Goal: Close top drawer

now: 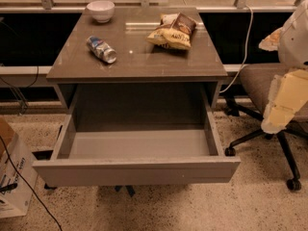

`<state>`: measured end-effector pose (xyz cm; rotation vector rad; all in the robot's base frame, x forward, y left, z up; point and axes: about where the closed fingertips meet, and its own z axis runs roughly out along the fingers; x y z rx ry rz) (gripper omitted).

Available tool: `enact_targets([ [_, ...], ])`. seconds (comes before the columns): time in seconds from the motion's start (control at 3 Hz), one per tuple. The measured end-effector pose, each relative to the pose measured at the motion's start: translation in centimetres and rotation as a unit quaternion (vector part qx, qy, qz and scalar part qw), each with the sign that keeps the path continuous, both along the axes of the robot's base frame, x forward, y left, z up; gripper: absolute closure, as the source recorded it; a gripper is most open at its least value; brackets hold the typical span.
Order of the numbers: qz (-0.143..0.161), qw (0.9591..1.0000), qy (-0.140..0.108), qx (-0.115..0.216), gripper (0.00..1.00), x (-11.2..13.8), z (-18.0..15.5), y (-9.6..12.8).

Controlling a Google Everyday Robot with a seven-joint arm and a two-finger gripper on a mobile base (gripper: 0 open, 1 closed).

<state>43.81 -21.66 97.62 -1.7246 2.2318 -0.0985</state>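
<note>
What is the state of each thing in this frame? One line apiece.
top drawer: pulled far out, nothing visible inside.
hand: at the right edge, clear of the drawer, holding nothing.
can: on its side on the cabinet top.
bowl: upright, back left corner.
chip bags: lying flat, back right.

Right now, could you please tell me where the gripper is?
In the camera view the gripper hangs at the right edge, in front of the office chair, right of the pulled-out top drawer and not touching it.
</note>
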Motion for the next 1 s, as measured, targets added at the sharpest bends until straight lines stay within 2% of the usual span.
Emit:
enact_targets([
  [0.33,0.0,1.0,0.0,0.0,0.0,0.0,0.0,0.0],
  [0.67,0.0,1.0,-0.005,0.0,0.17,0.0,0.3,0.1],
  [1.0,0.0,0.9999,-0.005,-0.014,0.49,-0.4,-1.7,2.3],
])
